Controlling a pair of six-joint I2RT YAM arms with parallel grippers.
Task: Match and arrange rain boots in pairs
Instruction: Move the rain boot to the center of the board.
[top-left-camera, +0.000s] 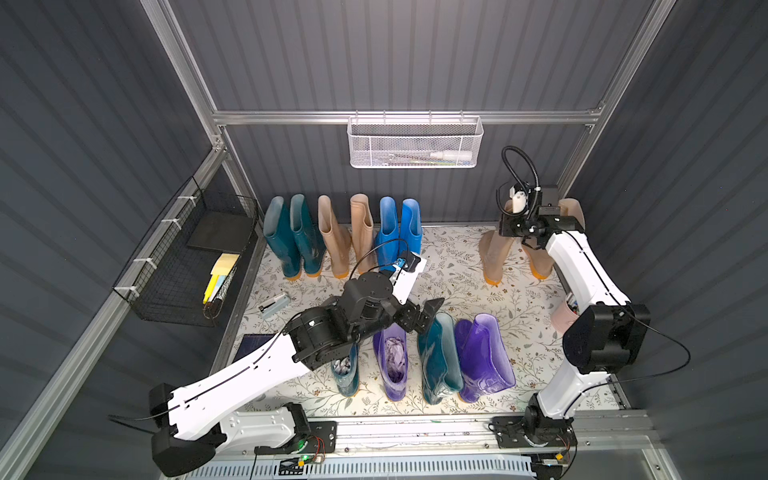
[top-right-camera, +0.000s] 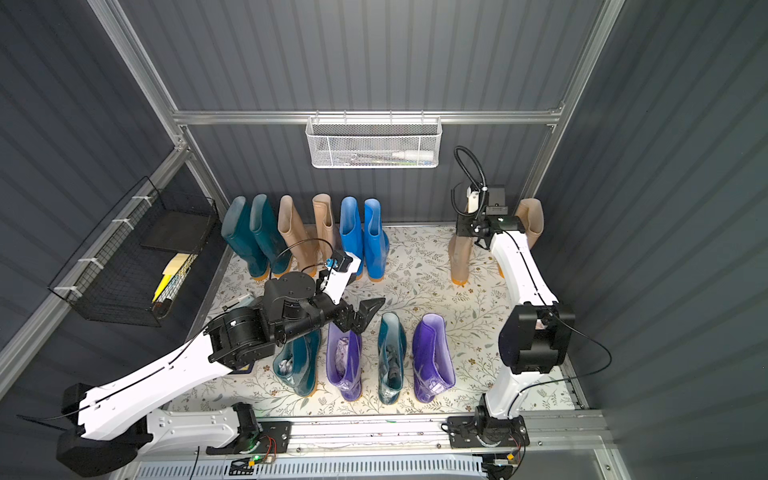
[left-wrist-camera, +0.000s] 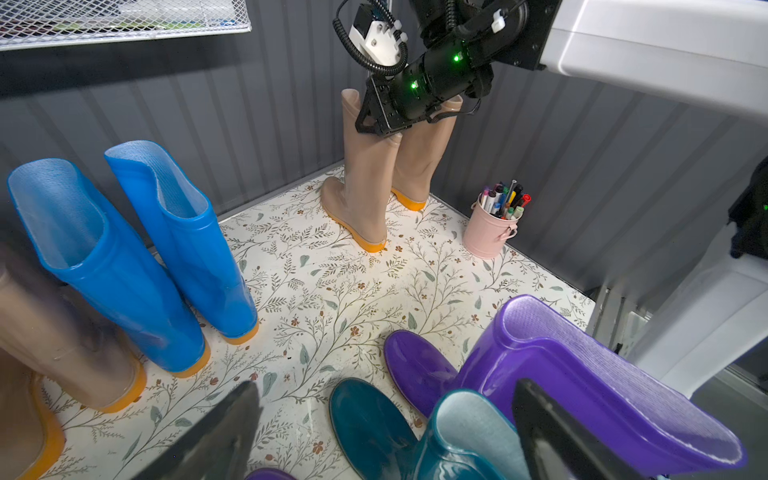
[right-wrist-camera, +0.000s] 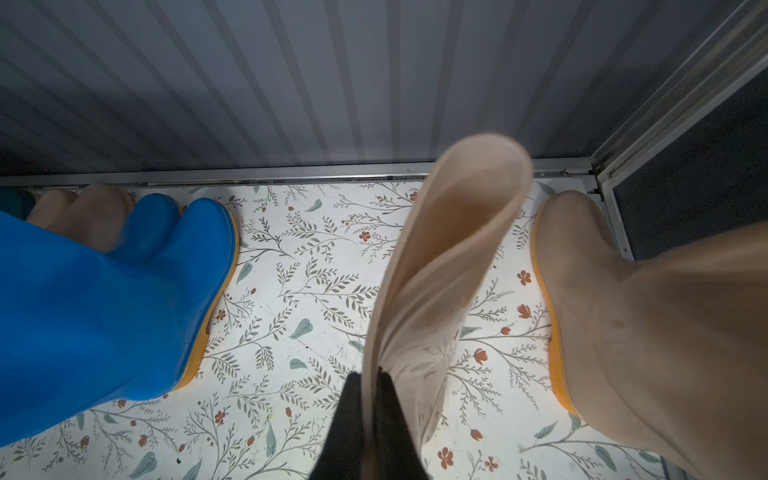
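Pinches the top rim of a beige rain boot (right-wrist-camera: 440, 249) in the right gripper (right-wrist-camera: 368, 384), jaws pressed together on the thin rubber wall. Holds that boot upright, well to the right of the bright blue pair (top-left-camera: 399, 232), long axis vertical, shaft running straight down from the gripper, sole at the floral worktop (top-left-camera: 457, 266), touching or just clear, hard to tell. Shows a clear gap to the second beige boot (right-wrist-camera: 623, 311), farther again from the blue pair and untouched. Likely calls for a short sideways carry away from the blue pair to close that gap; suits the right arm, far nearer than the left. Hangs the left gripper (top-left-camera: 428, 316), jaws wide apart and empty, over a dark teal boot (top-left-camera: 438, 357) in the mixed row in front of the blue pair, beside a purple boot (top-left-camera: 484, 353).
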